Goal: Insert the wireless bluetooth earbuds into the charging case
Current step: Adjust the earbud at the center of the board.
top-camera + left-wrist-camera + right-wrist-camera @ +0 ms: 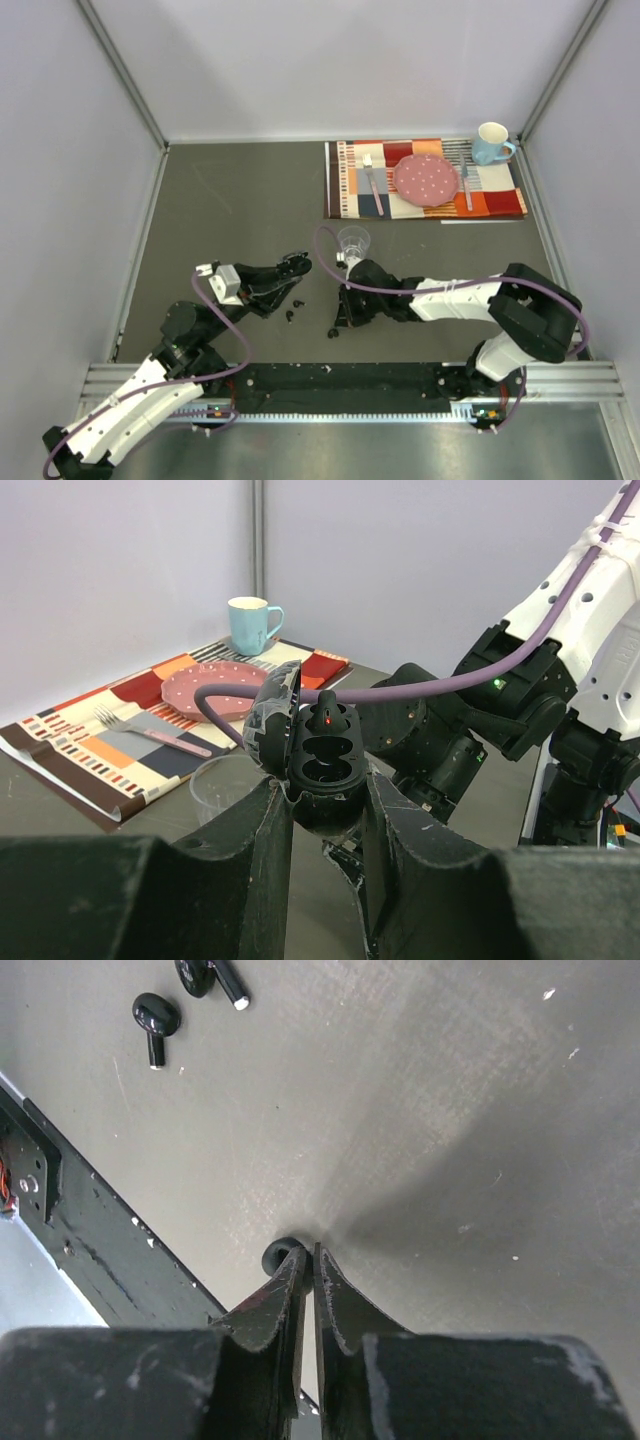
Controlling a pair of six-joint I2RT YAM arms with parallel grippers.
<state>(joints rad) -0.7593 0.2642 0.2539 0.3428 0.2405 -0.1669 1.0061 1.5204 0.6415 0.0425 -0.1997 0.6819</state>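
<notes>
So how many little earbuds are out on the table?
3. Two earbuds lie close together; the third sits at the right tool's tips. More may hide inside the case held by the left tool.

Placemat (425, 205) at far right of table (240, 200); plate (425, 178) on it, fork on its left, knife on its right, mug (492, 143) at its far right corner. Cup (353, 240) mid-table, charging case (322, 760) left of it. Earbuds (292, 314) on table before cup, slightly left.
</notes>
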